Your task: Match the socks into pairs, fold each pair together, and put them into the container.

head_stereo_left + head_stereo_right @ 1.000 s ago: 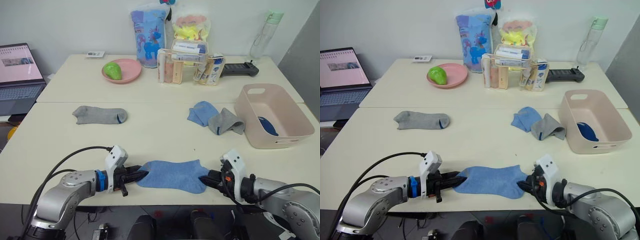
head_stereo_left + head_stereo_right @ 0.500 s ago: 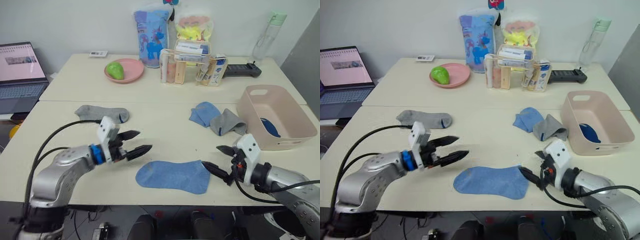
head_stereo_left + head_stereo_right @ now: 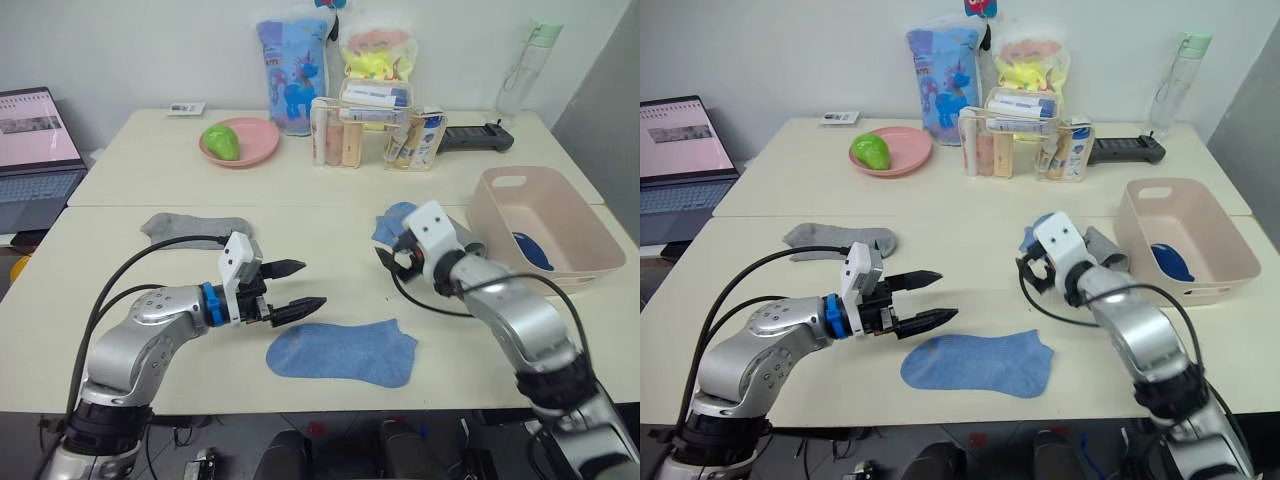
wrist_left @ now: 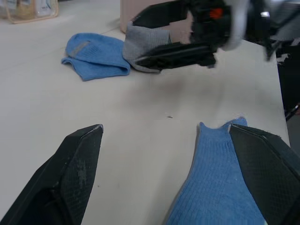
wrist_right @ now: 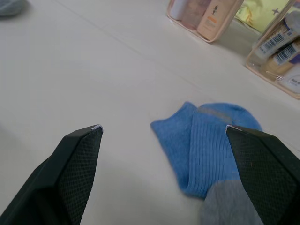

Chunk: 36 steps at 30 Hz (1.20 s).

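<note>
Both my grippers, left gripper (image 3: 296, 285) and right gripper (image 5: 161, 154), gape empty; reaching for the crumpled light blue sock (image 5: 204, 140), I risk snagging the overlapping grey sock (image 3: 462, 240)

table (image 3: 300, 190) — socks (image 3: 342, 352) | container (image 3: 585, 265) | plate (image 3: 245, 150)

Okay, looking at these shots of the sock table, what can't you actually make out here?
- Dark sock in the tub: the tub's wall hides part of it, so one or two, I cannot tell.
- Grey sock by the tub: the right gripper and its arm cover much of it.
- Other grey sock: a cable crosses its near edge.
- Bottle labels in the clear organiser: too small to read.
</note>
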Tool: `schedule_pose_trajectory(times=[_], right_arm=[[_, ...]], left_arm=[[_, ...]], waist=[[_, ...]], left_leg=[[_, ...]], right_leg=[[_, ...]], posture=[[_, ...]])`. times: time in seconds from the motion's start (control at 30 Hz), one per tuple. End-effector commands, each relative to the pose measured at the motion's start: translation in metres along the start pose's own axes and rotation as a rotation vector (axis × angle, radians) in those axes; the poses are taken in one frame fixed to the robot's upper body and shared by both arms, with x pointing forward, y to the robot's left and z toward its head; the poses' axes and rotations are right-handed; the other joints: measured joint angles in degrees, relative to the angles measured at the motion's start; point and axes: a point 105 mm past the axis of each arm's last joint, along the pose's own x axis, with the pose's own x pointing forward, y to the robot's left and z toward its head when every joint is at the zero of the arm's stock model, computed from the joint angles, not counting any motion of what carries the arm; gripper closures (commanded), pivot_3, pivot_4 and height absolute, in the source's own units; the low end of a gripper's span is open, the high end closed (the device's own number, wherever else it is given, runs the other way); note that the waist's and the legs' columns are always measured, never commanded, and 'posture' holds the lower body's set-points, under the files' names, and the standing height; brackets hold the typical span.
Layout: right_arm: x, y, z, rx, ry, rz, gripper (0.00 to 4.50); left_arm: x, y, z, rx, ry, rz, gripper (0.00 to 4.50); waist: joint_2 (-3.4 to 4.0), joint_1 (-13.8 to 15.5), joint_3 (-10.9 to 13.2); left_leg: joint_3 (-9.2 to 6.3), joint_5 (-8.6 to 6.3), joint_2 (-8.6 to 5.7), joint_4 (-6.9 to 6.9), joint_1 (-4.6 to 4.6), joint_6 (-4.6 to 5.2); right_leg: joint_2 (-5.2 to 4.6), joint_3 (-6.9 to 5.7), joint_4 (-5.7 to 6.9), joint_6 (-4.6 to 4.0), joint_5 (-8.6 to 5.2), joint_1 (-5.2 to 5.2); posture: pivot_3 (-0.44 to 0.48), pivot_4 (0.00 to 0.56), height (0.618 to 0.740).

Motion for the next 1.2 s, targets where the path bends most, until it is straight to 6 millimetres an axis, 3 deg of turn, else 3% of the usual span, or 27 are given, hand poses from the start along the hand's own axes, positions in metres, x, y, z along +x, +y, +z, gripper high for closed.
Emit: schedule_pose_trajectory(times=[0.03, 0.17, 0.37, 0.4, 0.47, 0.57, 0.83, 0.93, 1.2], right_arm=[[0.015, -0.011, 0.007, 0.011, -0.010, -0.032, 0.00], [0.048, -0.043, -0.003, 0.078, 0.057, -0.144, 0.00], [0.066, -0.057, -0.022, 0.131, 0.111, -0.174, 0.00], [0.068, -0.057, -0.025, 0.134, 0.121, -0.171, 0.18], [0.070, -0.056, -0.027, 0.172, 0.128, -0.161, 0.58], [0.073, -0.054, -0.027, 0.186, 0.123, -0.151, 1.60], [0.070, -0.048, -0.001, 0.132, 0.021, -0.114, 4.34], [0.063, -0.043, 0.023, 0.142, -0.085, -0.083, 4.43], [0.044, -0.034, 0.053, 0.187, -0.267, -0.012, 4.43]], left_arm=[[0.001, -0.005, 0.010, 0.061, -0.026, -0.017, 0.03], [0.004, -0.007, 0.012, 0.063, -0.038, -0.016, 0.03], [0.005, -0.007, 0.011, 0.064, -0.039, -0.007, 0.03], [0.005, -0.007, 0.011, 0.064, -0.038, -0.007, 0.01], [0.005, -0.008, 0.009, 0.063, -0.037, -0.006, 0.00], [0.005, -0.009, 0.008, 0.066, -0.034, -0.006, 0.00], [0.006, -0.004, 0.010, 0.071, -0.036, 0.011, 0.00], [0.006, -0.002, 0.011, 0.068, -0.036, 0.022, 0.00], [0.006, -0.001, 0.013, 0.065, -0.043, 0.044, 0.00]], waist=[[0.00, 0.3, 0.0], [0.00, 0.1, 0.0], [0.00, -0.5, 0.0], [0.00, -0.6, 0.0], [0.01, -0.8, 0.0], [0.01, -1.0, 0.0], [0.02, -1.0, 0.0], [0.04, -1.0, 0.0], [0.04, -0.8, 0.0]], left_leg=[[-0.01, 0.00, 0.00, 0.00, -0.02, 0.00], [0.07, 0.00, -0.02, 0.00, 0.00, 0.01], [0.09, 0.01, 0.01, -0.01, -0.03, -0.01], [0.09, 0.01, 0.01, -0.01, -0.03, -0.01], [0.09, 0.01, 0.02, -0.01, -0.03, -0.01], [0.10, 0.01, 0.04, -0.01, -0.01, -0.01], [0.08, 0.01, 0.04, -0.01, -0.03, -0.01], [0.08, 0.01, 0.04, -0.01, -0.06, -0.01], [0.06, 0.00, 0.04, 0.00, -0.10, -0.01]], right_leg=[[0.00, -0.01, 0.00, 0.00, 0.00, 0.00], [-0.01, 0.03, 0.04, -0.01, 0.01, -0.02], [0.00, 0.01, 0.03, -0.01, 0.01, -0.08], [0.00, 0.01, 0.04, -0.01, 0.01, -0.08], [0.00, 0.01, 0.06, -0.01, 0.01, -0.08], [0.01, 0.02, 0.09, -0.01, 0.01, -0.08], [0.01, 0.01, 0.09, -0.01, 0.01, -0.09], [0.01, 0.02, 0.11, -0.01, 0.01, -0.13], [0.00, 0.01, 0.11, 0.00, 0.01, -0.15]], posture=[[0.000, 0.150, 0.703], [0.000, 0.150, 0.703], [0.000, 0.150, 0.703], [0.000, 0.150, 0.703], [0.000, 0.150, 0.703], [0.000, 0.150, 0.703], [0.000, 0.150, 0.703], [0.000, 0.150, 0.703], [0.000, 0.150, 0.703]])
